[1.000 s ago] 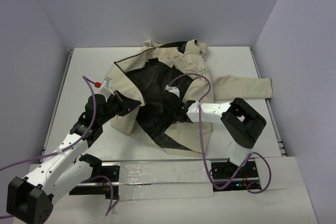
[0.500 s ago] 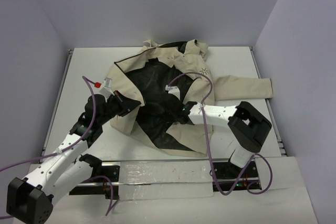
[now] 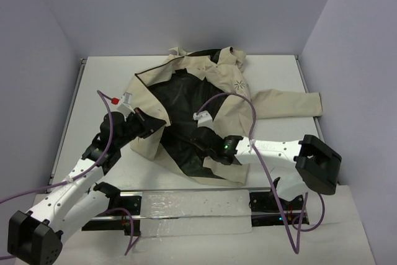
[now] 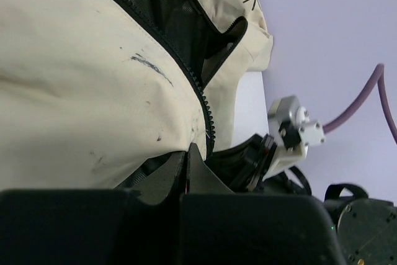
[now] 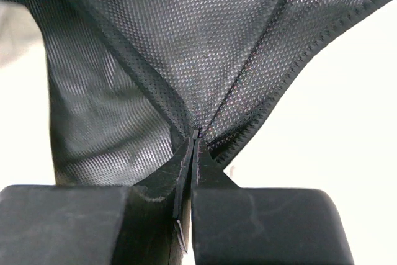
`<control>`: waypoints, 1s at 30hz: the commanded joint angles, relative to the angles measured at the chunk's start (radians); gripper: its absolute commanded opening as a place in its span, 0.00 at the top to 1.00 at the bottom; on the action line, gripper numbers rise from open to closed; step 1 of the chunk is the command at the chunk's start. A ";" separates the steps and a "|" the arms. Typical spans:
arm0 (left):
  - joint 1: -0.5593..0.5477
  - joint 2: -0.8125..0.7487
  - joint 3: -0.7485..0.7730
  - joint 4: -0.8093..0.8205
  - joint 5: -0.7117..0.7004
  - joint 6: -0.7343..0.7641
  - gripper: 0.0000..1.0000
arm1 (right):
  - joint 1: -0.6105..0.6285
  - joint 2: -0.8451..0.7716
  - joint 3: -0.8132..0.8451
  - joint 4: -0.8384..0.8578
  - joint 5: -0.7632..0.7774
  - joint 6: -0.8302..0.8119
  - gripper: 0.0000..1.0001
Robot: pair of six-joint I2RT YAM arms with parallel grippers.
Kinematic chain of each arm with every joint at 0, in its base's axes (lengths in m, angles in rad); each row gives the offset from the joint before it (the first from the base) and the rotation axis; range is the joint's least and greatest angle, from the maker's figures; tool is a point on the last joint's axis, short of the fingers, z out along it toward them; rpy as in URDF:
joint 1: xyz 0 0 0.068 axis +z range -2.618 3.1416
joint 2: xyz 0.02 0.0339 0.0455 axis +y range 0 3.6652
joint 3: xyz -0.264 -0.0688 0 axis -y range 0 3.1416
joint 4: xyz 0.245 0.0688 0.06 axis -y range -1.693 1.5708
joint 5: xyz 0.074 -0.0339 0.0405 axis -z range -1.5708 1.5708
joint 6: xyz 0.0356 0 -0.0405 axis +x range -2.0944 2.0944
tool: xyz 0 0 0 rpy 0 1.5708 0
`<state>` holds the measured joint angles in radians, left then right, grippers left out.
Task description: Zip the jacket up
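Note:
The beige jacket [image 3: 226, 91] lies open on the white table [image 3: 99, 85], its black mesh lining [image 3: 180, 100] facing up and a star logo [image 3: 240, 85] on the right chest. My left gripper [image 3: 155, 122] is shut on the lower edge of the left front panel. In the left wrist view the jaws [image 4: 186, 151] pinch the beige fabric just where the dark zipper teeth [image 4: 201, 100] end. My right gripper [image 3: 209, 146] is shut on the lining near the jacket's bottom. The right wrist view shows the tips [image 5: 195, 134] nipping black mesh beside a toothed zipper edge [image 5: 298, 66].
One sleeve [image 3: 291, 102] stretches toward the table's right edge. The hood [image 3: 217, 56] is bunched at the far side near the back wall. A metal rail [image 3: 186, 206] with both arm bases runs along the near edge. Purple cables [image 3: 239, 100] loop over the jacket.
The right gripper has closed on the lining and drawn back toward the near edge, its elbow swinging out to the right. The left arm and its grip have not moved.

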<state>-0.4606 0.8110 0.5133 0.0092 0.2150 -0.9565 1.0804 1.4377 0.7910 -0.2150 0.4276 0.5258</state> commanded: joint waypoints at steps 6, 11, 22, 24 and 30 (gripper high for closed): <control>0.007 -0.004 0.024 0.026 0.001 0.016 1.00 | 0.065 -0.095 -0.091 0.102 0.086 -0.019 0.91; 0.008 0.004 0.021 0.031 0.004 0.018 1.00 | 0.073 -0.145 -0.133 0.132 0.086 -0.015 0.88; 0.007 0.008 0.034 0.017 -0.003 0.027 1.00 | 0.078 -0.155 -0.200 0.255 0.060 -0.040 0.91; 0.008 0.008 0.031 0.019 -0.003 0.026 1.00 | 0.085 -0.208 -0.230 0.291 0.054 -0.056 0.91; 0.007 0.018 0.025 0.031 0.000 0.026 1.00 | 0.111 -0.391 -0.322 0.355 0.029 -0.120 0.93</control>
<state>-0.4606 0.8214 0.5133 0.0088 0.2142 -0.9527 1.1719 1.1660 0.4974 0.0439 0.4565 0.4529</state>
